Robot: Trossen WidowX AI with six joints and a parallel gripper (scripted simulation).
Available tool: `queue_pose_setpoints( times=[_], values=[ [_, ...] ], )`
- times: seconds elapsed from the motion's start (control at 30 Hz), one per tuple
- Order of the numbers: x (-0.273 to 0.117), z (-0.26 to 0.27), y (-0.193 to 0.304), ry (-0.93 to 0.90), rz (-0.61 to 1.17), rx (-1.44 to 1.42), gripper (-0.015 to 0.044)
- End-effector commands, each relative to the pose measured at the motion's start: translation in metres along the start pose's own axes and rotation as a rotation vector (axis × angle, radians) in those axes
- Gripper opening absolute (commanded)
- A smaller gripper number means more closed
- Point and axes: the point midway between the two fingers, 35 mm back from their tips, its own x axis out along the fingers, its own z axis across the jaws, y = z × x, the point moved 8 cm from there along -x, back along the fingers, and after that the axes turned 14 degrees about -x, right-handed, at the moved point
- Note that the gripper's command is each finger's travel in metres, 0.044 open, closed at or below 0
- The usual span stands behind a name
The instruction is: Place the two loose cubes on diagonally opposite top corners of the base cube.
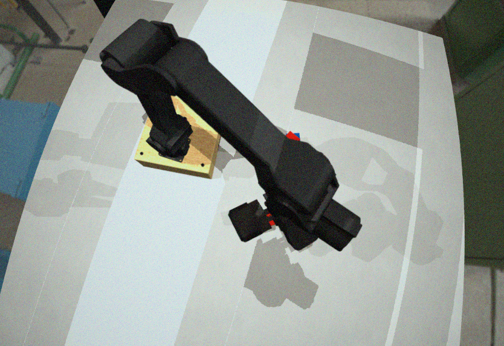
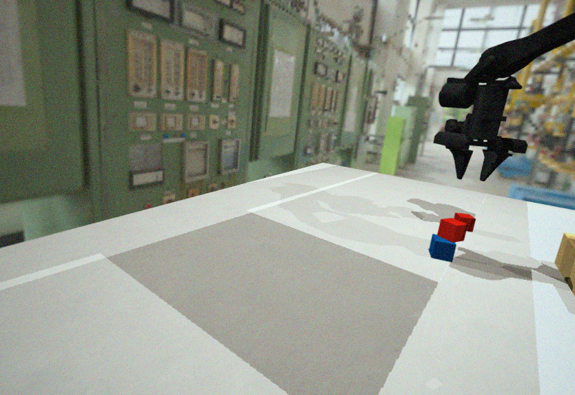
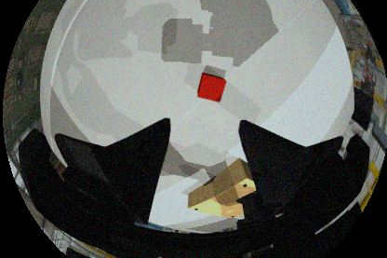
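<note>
The blue base cube [image 1: 297, 135] [image 2: 441, 249] stands on the table, mostly hidden by the arm in the top view. One red cube [image 1: 291, 134] [image 2: 451, 229] rests on top of it, offset toward one corner; it looks level in the exterior view. The other red cube [image 1: 272, 222] [image 2: 465, 222] [image 3: 212, 88] lies flat on the table, partly covered by the gripper in the top view. My gripper [image 2: 471, 178] [image 3: 205, 124] is open and empty, pointing down, high above the table. In the wrist view this red cube shows just beyond the gap between the fingertips.
The arm's wooden mounting block [image 1: 198, 158] [image 2: 565, 260] [image 3: 223, 183] stands on the white table [image 1: 134, 293]. The forearm passes over the area beside the blue cube in the top view. Grey shadows fall across the table. Green cabinets [image 1: 484, 179] stand beyond its edge.
</note>
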Motion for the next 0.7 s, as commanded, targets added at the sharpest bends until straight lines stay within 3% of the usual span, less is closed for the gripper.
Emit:
queue_pose_setpoints(
  times=[0.0,0.23,0.47,0.67],
  values=[
    [-0.004,-0.016,-0.005,0.003,0.002,0.191,0.0265],
    [-0.003,-0.017,-0.005,0.003,0.002,0.201,0.0265],
    [0.053,-0.017,-0.005,0.004,0.002,0.202,0.0265],
    [0.062,-0.017,-0.005,0.003,0.002,0.200,0.0265]
  ],
)
